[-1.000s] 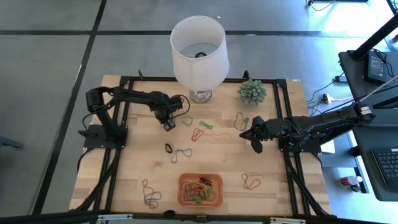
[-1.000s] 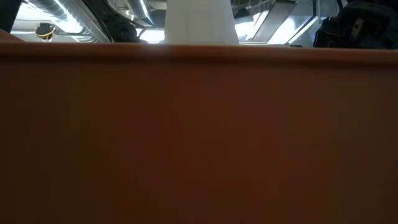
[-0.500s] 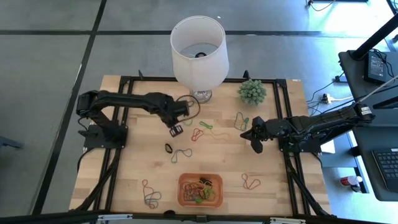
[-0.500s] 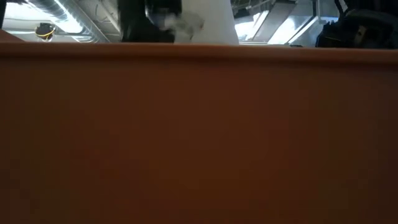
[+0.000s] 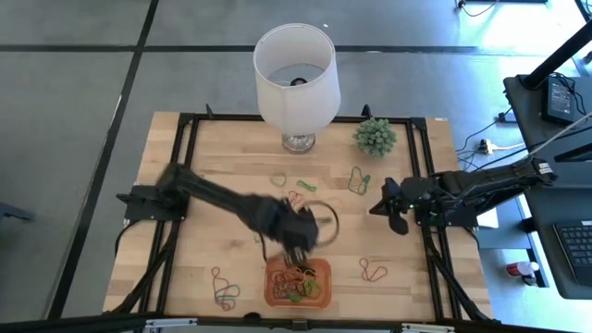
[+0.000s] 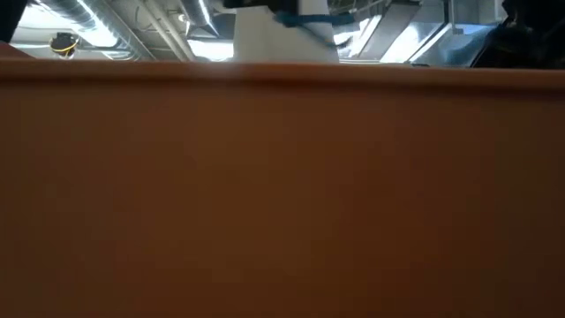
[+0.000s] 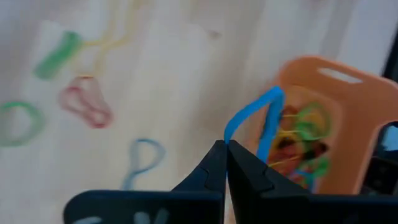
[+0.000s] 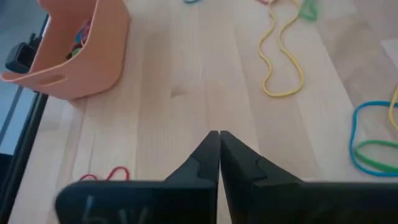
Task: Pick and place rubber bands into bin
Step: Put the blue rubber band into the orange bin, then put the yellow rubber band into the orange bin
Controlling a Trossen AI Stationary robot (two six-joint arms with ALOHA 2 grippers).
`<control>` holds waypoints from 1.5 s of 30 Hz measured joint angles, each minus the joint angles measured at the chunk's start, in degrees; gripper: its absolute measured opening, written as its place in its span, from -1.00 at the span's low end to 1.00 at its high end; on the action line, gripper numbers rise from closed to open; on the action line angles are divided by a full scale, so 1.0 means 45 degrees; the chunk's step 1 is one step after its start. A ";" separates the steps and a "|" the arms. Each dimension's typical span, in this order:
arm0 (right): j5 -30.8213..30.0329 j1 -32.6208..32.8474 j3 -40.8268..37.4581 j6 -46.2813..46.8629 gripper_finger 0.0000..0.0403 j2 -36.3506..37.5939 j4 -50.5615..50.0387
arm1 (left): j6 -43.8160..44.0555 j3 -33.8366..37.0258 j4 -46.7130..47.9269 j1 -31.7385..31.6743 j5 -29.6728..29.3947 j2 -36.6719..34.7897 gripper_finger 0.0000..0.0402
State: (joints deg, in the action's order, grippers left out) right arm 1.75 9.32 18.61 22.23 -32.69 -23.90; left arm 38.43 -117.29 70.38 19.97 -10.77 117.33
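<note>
The left hand [image 7: 225,149] hovers just beside the bin [image 5: 271,294] at its far edge, fingers pinched on a blue rubber band [image 7: 258,121]. The bin, at the worktop's [image 5: 194,245] near edge, already holds a tangle of bands — others lie scattered beyond it. Well right of the bin, the right hand [image 8: 219,142] is pressed together, holding nothing.

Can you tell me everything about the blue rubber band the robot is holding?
The blue rubber band is a thin, stretchy-looking loop, bright blue. The left gripper has its two dark fingers shut on one end of it, so the rest stands up as a narrow bent loop. It hangs in the air, off the table, right beside the orange bin, which already holds a tangle of other bands. Only the fingers touch it.
</note>
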 joint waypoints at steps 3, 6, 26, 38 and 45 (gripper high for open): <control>0.0088 0.0000 0.0000 0.0005 -0.92 0.0199 -0.0006 | 0.0630 -0.1436 0.0111 0.0603 0.0069 0.1441 -0.99; 0.0229 0.0000 0.0000 0.0083 -0.95 0.0257 -0.0002 | 0.1450 -0.2329 0.0115 0.1040 0.0212 0.2560 -0.99; 0.0216 0.0000 0.0000 -0.0017 -0.98 0.0302 0.0107 | 0.3353 -0.2726 0.0732 0.1874 0.2735 0.5107 -0.74; 0.0206 0.0000 0.0000 0.0037 -0.90 0.0298 0.0493 | 0.3002 -0.2721 0.3126 0.1409 0.2306 0.3034 -0.51; -0.0763 -0.0005 0.0000 -0.0384 -0.90 0.0288 0.2076 | 0.0495 -0.2730 0.4248 0.0635 0.0081 0.1862 -0.81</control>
State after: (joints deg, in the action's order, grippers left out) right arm -1.69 9.30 18.61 20.50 -31.40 -14.56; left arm 40.66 -129.58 89.50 22.83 -10.41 125.71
